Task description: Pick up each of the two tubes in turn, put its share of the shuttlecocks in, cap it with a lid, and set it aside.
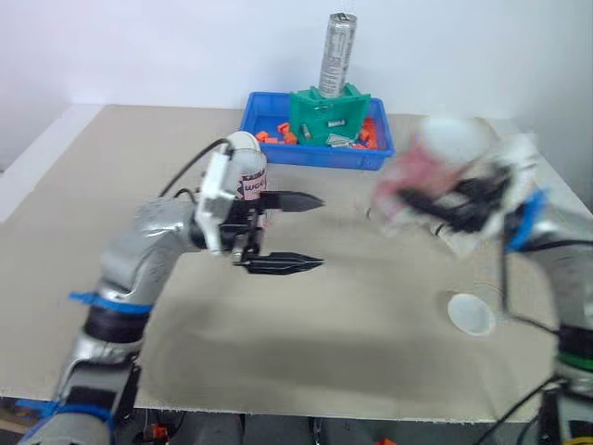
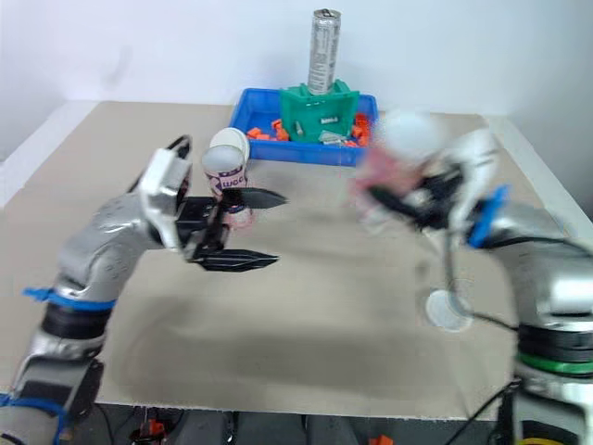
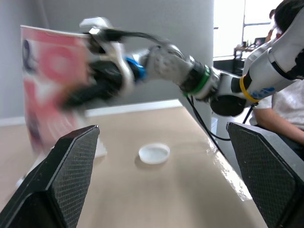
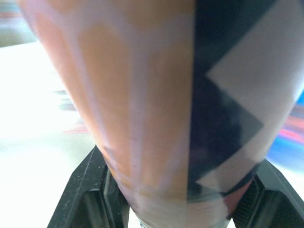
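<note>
Hard against the right wrist camera, the pink tube is clamped between the right gripper's two fingers, which pinch its sides. From the head it hangs in the air above the right half of the counter, tilted and smeared by motion. The step looks like the handling of the first tube: picked up, not yet capped, since a white lid lies loose on the counter just below it. The next move probably calls for setting the tube down with its mouth reachable, so the left gripper, which hovers mid-counter with fingers spread wide and empty, can bring shuttlecocks or the lid. A second tube stands just behind that gripper, with a blue bin and a silver can further back. Whether the held tube is loaded, which end is open, and whether the second tube's pale top is a lid cannot be told; white shuttlecocks can be partly made out on the counter below the held tube.
</note>
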